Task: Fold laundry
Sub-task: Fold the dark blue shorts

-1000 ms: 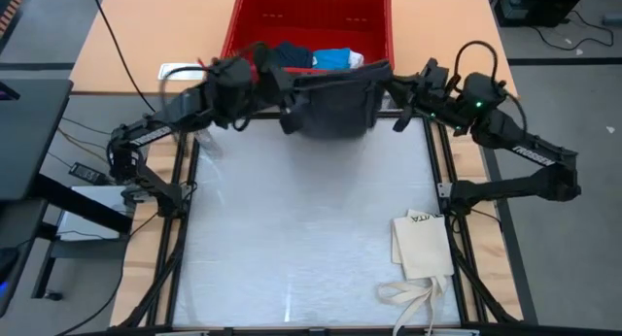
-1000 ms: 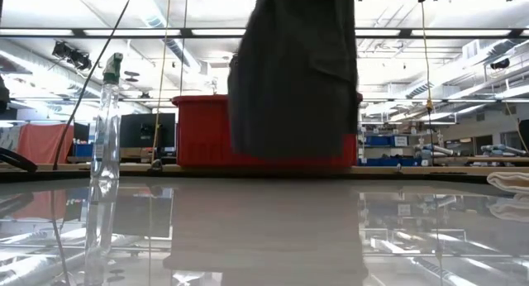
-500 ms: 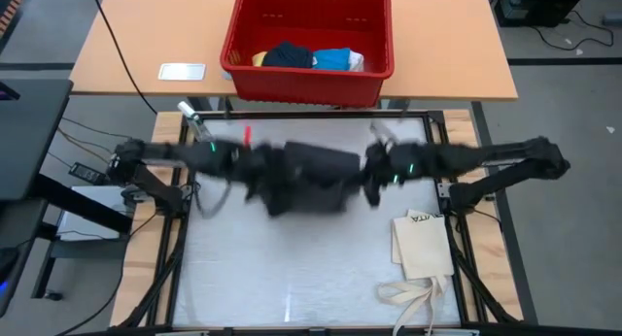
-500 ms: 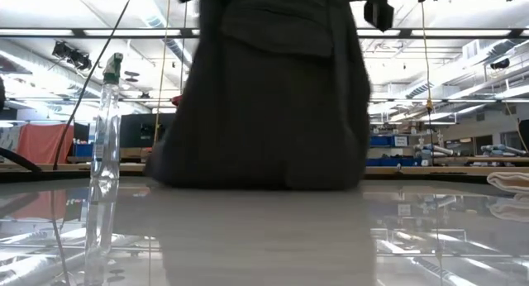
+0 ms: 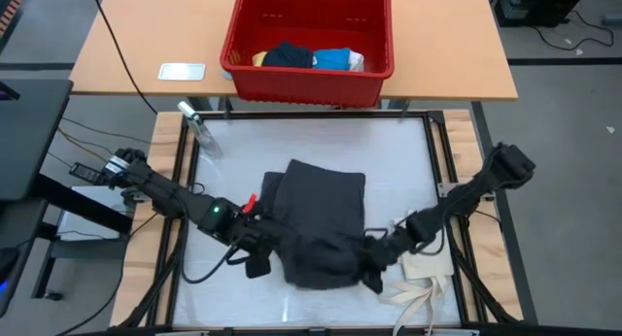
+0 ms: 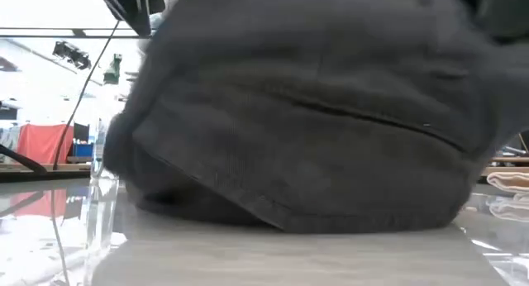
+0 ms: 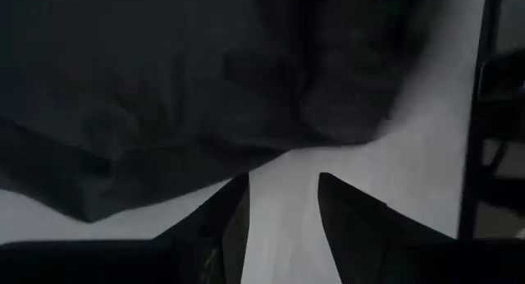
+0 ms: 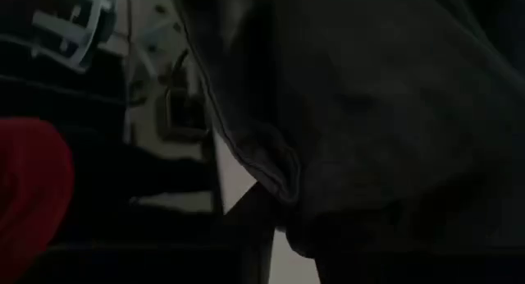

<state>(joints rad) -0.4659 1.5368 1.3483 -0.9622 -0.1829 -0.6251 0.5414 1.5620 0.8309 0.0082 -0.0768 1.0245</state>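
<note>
The dark grey cargo shorts (image 5: 321, 215) lie with their far part on the white table and their near end bunched up off it, and they fill the low view (image 6: 314, 112). My left gripper (image 5: 260, 256) is at their near left corner. It is open, with bare table between its fingers (image 7: 283, 206) and the cloth (image 7: 164, 87) just beyond the tips. My right gripper (image 5: 374, 266) is at the near right corner, part open and opening at the cloth (image 8: 369, 112). Navy (image 5: 290, 54), blue (image 5: 333, 57), yellow (image 5: 259, 57) and white (image 5: 355, 59) pieces lie in the red basket (image 5: 233, 54). My right gripper is opening at the shorts' near right corner (image 5: 358, 266), low over the table, coming from the table's right side. A hem (image 8: 283, 181) runs down to one finger (image 8: 253, 231); the cloth covers the other, so any hold is hidden. The far part lies on the table.
The cream tote bag (image 5: 423, 244) lies by the table's near right corner, close to my right gripper, with its straps trailing toward the near edge. A clear spray bottle (image 5: 197, 122) stands at the far left corner. The red basket sits on the wooden table beyond the far edge.
Both grippers swept from the far edge by the basket toward the near edge and down, carrying the shorts between them. The shorts, which hung lifted clear, now lie partly spread on the table with their near corners by the grippers.
</note>
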